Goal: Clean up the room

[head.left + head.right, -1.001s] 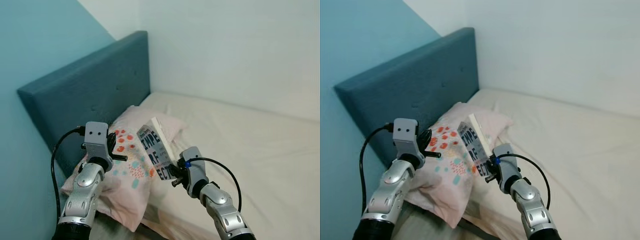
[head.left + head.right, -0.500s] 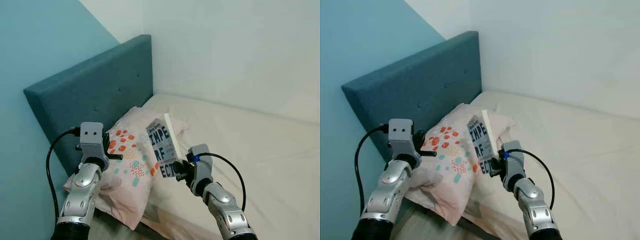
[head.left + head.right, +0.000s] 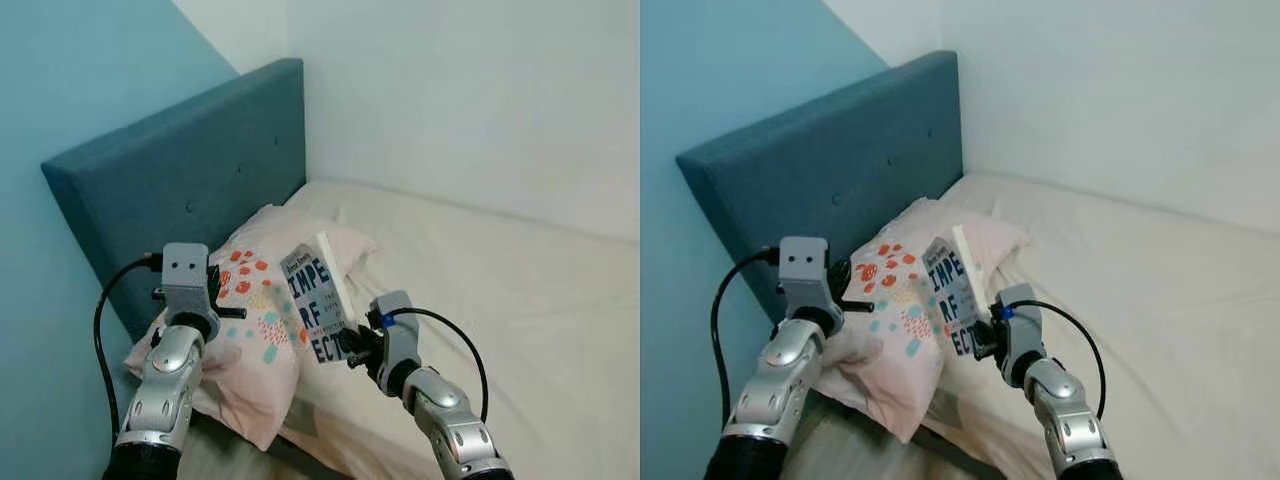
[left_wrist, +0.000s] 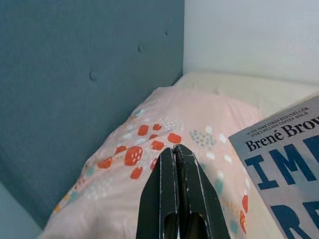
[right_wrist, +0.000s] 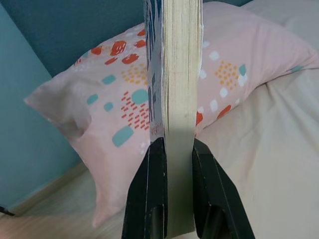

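A paperback book [image 3: 316,302] with a pale blue cover and big dark letters stands upright above the bed, held at its lower edge. My right gripper [image 3: 350,345] is shut on the book [image 5: 173,74], one black finger on each cover. Behind it lies a pink pillow [image 3: 260,330] with orange and teal spots, leaning against the headboard. My left gripper [image 3: 240,313] hovers over the pillow's near end, fingers [image 4: 175,189] shut with nothing between them. The book's corner [image 4: 284,164] shows beside it.
A teal padded headboard [image 3: 190,190] stands at the left against a teal wall [image 3: 60,100]. The cream mattress [image 3: 500,290] stretches right to a white wall [image 3: 460,90]. The pillow's near corner hangs over the bed's edge.
The whole picture has shifted slightly with the camera. The book in my right gripper sits a little lower and more tilted than half a second ago. My left gripper stays shut.
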`<state>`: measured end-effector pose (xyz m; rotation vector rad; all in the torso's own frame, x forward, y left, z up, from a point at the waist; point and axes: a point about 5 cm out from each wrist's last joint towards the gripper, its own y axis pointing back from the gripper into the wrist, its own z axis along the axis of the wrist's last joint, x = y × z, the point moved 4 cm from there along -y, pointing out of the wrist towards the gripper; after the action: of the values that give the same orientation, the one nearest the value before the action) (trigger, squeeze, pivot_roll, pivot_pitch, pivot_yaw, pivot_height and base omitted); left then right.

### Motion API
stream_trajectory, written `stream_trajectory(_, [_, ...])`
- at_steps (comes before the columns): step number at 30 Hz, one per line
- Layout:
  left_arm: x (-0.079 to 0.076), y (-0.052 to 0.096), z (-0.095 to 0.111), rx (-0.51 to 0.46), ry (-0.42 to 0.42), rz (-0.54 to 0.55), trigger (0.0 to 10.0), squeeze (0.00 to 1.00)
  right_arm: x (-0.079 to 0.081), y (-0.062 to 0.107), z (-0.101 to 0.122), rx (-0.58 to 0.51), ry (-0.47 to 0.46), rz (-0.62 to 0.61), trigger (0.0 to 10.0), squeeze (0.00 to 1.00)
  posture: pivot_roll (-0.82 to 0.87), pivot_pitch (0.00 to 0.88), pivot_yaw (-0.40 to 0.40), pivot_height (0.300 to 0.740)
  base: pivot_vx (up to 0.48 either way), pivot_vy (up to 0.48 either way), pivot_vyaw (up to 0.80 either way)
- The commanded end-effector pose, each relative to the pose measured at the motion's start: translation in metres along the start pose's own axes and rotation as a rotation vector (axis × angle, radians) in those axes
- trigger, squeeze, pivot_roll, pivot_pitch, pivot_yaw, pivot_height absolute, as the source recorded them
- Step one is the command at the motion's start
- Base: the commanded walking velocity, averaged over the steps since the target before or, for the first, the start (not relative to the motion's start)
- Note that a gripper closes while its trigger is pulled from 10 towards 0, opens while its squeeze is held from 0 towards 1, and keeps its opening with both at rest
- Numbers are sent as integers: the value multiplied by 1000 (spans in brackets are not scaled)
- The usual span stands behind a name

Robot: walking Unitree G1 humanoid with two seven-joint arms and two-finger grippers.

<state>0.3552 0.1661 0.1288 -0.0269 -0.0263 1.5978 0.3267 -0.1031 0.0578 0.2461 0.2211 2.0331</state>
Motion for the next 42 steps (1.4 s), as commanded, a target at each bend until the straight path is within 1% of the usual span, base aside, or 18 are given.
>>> stream_trajectory(1, [-1,2,-6,22,-2,-3,10000,0,2,0,5,-18,-2,13,10000,0,-16,0,1,610,0,0,0])
stream_trajectory(8, [-5,1,-6,24,2,-25,10000,0,0,2,8,-19,5,14,10000,0,-17,0,3,586,0,0,0])
stream_trajectory(11, [-6,1,-6,28,4,-33,10000,0,-3,3,9,-19,13,9,10000,0,-17,0,3,586,0,0,0])
stream_trajectory(17, [-7,2,-7,32,4,-40,10000,0,-4,4,11,-23,5,8,10000,0,-17,0,4,586,0,0,0])
stream_trajectory(19, [-8,2,-8,35,5,-52,10000,0,-6,3,18,-35,-6,12,10000,0,-18,0,5,586,0,0,0])
stream_trajectory(23, [-9,1,-7,36,18,-73,10000,0,-13,2,34,-39,38,51,10000,0,-21,0,6,586,0,0,0])
stream_trajectory(24, [-9,1,-7,36,18,-73,10000,0,-13,2,34,-39,38,51,10000,0,-21,0,6,586,0,0,0])
stream_trajectory(26, [-6,1,-5,32,29,-77,10000,0,-19,-1,47,-8,91,112,10000,0,-21,3,-1,581,0,0,0])
stream_trajectory(27, [-6,1,-5,32,29,-77,10000,0,-19,-1,47,-8,91,112,10000,0,-21,3,-1,581,0,0,0])
stream_trajectory(30, [-4,2,-2,24,31,-83,10000,0,-24,0,53,33,135,196,10000,0,-17,12,-7,567,0,0,0])
stream_trajectory(31, [-4,2,-2,24,31,-83,10000,0,-24,0,53,33,135,196,10000,0,-17,12,-7,567,0,0,0])
stream_trajectory(33, [-2,4,1,13,43,-102,10000,0,-31,3,59,72,153,256,10000,0,-11,32,-23,567,0,0,0])
stream_trajectory(34, [-2,4,1,13,43,-102,10000,0,-31,3,59,72,153,256,10000,0,-11,32,-23,567,0,0,0])
stream_trajectory(36, [-2,8,4,3,61,-134,10000,0,-44,9,67,118,155,315,10000,0,-11,32,-23,567,0,0,0])
stream_trajectory(38, [-5,12,8,-11,84,-183,10000,0,-61,16,70,184,207,349,10000,0,-3,47,-30,567,0,0,0])
stream_trajectory(39, [-5,12,8,-11,84,-183,10000,0,-61,16,70,184,207,349,10000,0,-3,47,-30,567,0,0,0])
stream_trajectory(41, [-9,16,13,-23,91,-236,10000,0,-76,26,69,259,311,407,10000,0,1,58,-29,567,0,0,0])
stream_trajectory(42, [-10,17,14,-25,92,-253,10000,0,-80,30,69,285,344,428,10000,0,3,61,-29,567,0,0,0])
